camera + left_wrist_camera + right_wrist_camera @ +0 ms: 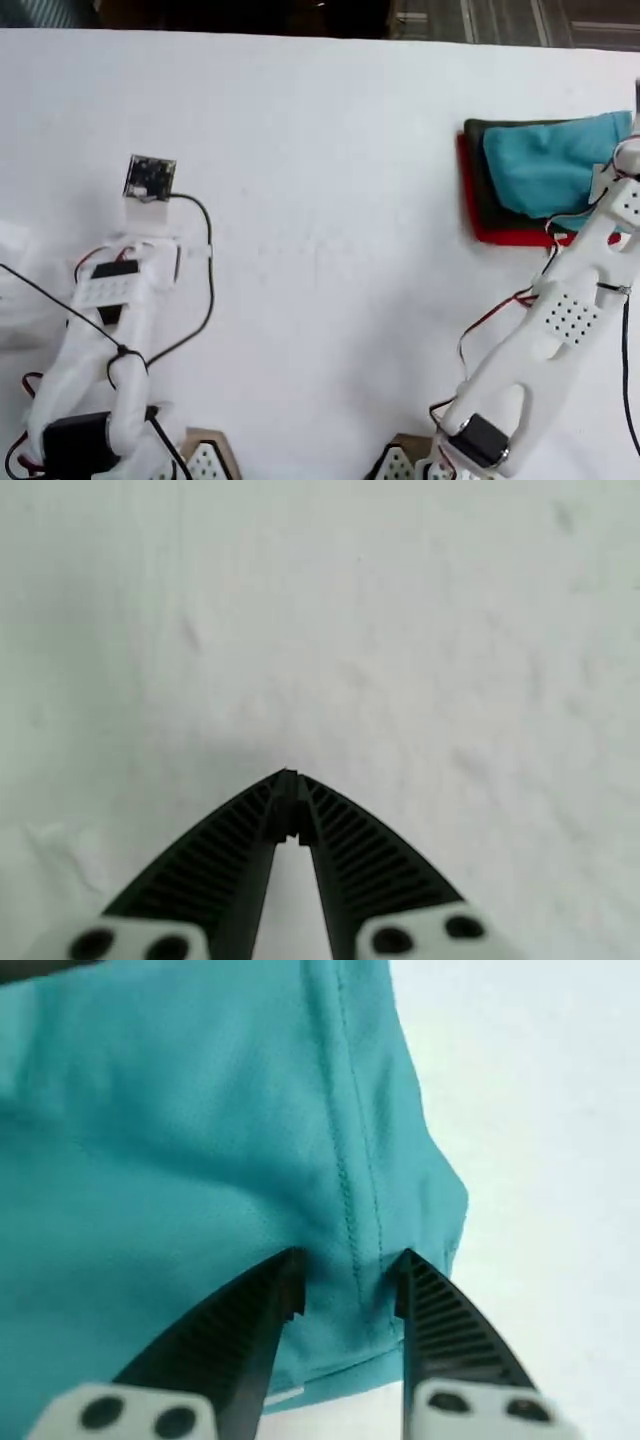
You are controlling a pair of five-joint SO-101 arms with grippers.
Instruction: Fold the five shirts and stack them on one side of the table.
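As teal shirt [548,165] tops the pile [500,236], folded, seam stitched.

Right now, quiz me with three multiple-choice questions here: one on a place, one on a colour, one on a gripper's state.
1. Where does the shirt stack lie? A. centre B. beside the right arm C. beside the left arm
2. What colour is the top shirt? A. red B. white C. teal
3. How is the left gripper? A. shut over bare table B. open around a shirt C. clamping a shirt
1 B: the high view shows it at the right arm's end. 2 C: teal fabric lies uppermost. 3 A: its jaws meet over white table.
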